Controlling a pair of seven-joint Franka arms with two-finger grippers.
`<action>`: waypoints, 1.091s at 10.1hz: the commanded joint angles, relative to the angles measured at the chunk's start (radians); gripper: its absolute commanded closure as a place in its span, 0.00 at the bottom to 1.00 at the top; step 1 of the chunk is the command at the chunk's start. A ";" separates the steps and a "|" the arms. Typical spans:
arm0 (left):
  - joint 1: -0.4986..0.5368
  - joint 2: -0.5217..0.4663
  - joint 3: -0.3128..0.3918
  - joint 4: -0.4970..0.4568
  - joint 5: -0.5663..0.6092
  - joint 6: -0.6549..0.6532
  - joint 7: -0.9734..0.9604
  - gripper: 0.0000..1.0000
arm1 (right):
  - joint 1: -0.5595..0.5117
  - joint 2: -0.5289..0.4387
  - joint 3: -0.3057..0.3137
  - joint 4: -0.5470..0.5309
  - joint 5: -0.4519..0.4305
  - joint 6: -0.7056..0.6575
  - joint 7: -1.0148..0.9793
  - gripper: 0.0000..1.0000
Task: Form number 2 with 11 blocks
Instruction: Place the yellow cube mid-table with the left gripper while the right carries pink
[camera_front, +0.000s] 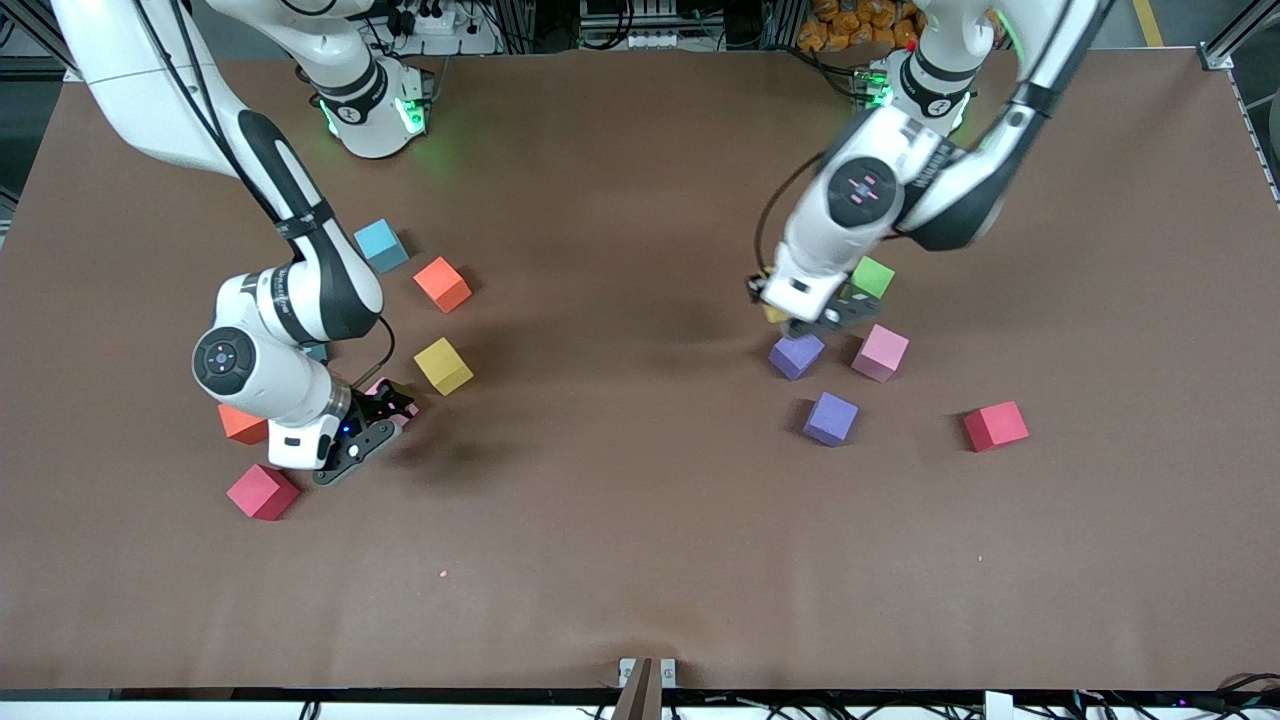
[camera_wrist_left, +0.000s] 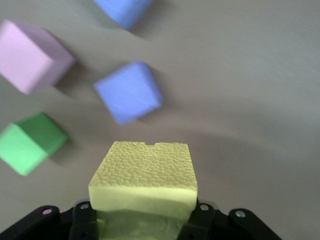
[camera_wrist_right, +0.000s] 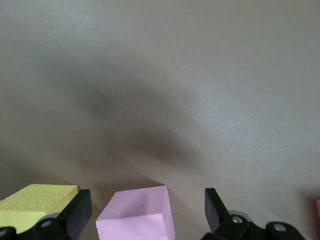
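Note:
My left gripper (camera_front: 800, 322) is shut on a yellow block (camera_wrist_left: 145, 175), well above the table beside the green block (camera_front: 872, 277) and a purple block (camera_front: 796, 355). A pink block (camera_front: 880, 352), a second purple block (camera_front: 831, 418) and a red block (camera_front: 995, 426) lie close by. My right gripper (camera_front: 385, 408) is open and low, its fingers (camera_wrist_right: 80, 210) on either side of a pink block (camera_wrist_right: 135, 215) without touching it. Around it lie another yellow block (camera_front: 443, 365), an orange one (camera_front: 442, 284), an orange-red one (camera_front: 242, 424) and a red one (camera_front: 262, 491).
A light-blue cube (camera_front: 381, 245) sits toward the right arm's base, and another (camera_front: 316, 351) shows partly under that arm. The brown table (camera_front: 620, 520) stretches bare between the two clusters and toward the front camera.

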 joint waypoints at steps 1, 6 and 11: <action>-0.133 0.097 -0.005 0.062 0.010 0.030 -0.028 1.00 | 0.002 0.007 0.008 -0.039 -0.016 0.009 -0.011 0.00; -0.462 0.468 0.071 0.340 0.272 0.030 -0.274 1.00 | 0.014 0.011 0.008 -0.102 -0.100 0.036 -0.050 0.00; -0.638 0.506 0.210 0.392 0.274 0.048 -0.257 1.00 | -0.026 0.033 0.007 -0.113 -0.172 0.059 -0.085 0.00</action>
